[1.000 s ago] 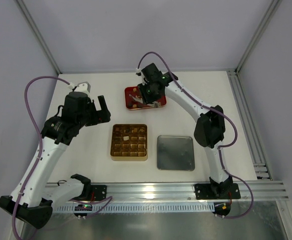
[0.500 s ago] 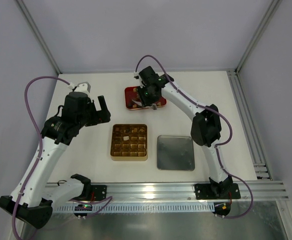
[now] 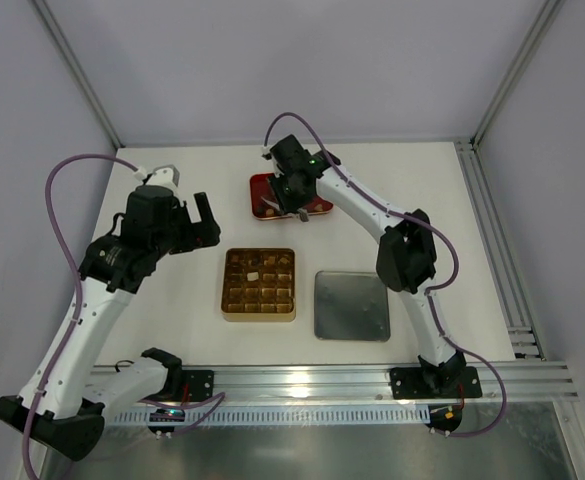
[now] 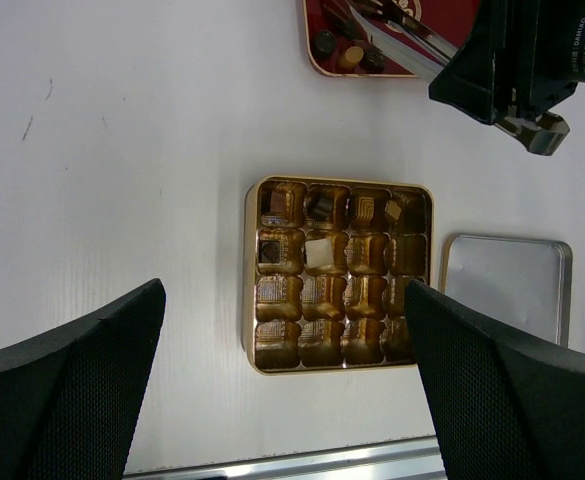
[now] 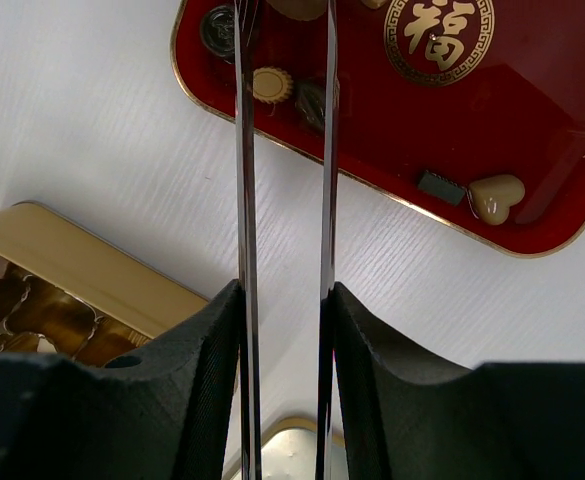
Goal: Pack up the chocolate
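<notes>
Stretched over the red tray at the far side of the table, my right gripper points its two long thin blades into the tray. They stand parallel with a narrow gap between them. Their tips run off the top of my wrist view, so I cannot tell whether they have hold of anything. Between the blades lie a round gold-coloured chocolate and a darker piece. A dark round one sits just left of them. Farther right in the tray, a cream heart lies just beside a small dark bar.

My left gripper hangs spread wide with nothing between its fingers, above the table to the left of the gold box. That box is a grid of sixteen compartments. Chocolate sits in the row nearest the tray, and the next row has a dark piece with a cream square beside it. A silver lid lies just right of the box.
</notes>
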Action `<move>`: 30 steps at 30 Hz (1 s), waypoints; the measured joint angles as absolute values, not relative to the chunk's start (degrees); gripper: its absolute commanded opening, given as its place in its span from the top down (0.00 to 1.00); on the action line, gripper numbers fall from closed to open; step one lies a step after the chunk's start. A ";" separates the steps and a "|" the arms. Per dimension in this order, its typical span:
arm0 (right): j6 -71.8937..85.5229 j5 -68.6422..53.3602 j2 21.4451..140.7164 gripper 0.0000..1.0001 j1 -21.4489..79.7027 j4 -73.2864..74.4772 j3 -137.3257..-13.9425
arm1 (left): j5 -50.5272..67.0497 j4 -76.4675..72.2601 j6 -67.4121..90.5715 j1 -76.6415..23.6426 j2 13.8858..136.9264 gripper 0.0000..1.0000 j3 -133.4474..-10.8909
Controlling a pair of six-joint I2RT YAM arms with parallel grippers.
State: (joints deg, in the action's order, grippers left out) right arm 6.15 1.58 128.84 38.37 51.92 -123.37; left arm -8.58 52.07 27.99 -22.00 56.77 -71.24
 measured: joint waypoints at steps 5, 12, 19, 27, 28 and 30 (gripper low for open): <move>6.24 1.87 129.69 0.61 38.35 52.23 -123.63 | -8.62 52.56 27.99 -22.00 56.29 0.00 -71.24; 6.59 2.02 129.71 0.63 38.13 52.31 -123.63 | -8.62 53.08 27.99 -22.00 56.42 0.00 -71.24; 7.70 1.28 129.69 0.66 37.26 52.23 -123.52 | -8.58 53.08 27.99 -22.00 57.04 0.00 -71.79; 8.82 0.43 128.75 0.66 35.68 51.86 -123.42 | -8.58 53.08 27.99 -22.00 57.23 0.00 -72.01; 8.97 0.14 128.40 0.66 35.46 51.81 -123.42 | -8.58 53.06 28.01 -22.00 57.25 0.00 -72.01; 9.19 -0.23 127.66 0.66 35.20 51.81 -123.42 | -8.58 53.08 28.01 -22.00 57.28 0.00 -72.01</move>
State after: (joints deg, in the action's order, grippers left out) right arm 9.19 -0.23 127.66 35.20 51.81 -123.42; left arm -8.58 53.08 28.01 -22.00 57.28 -72.01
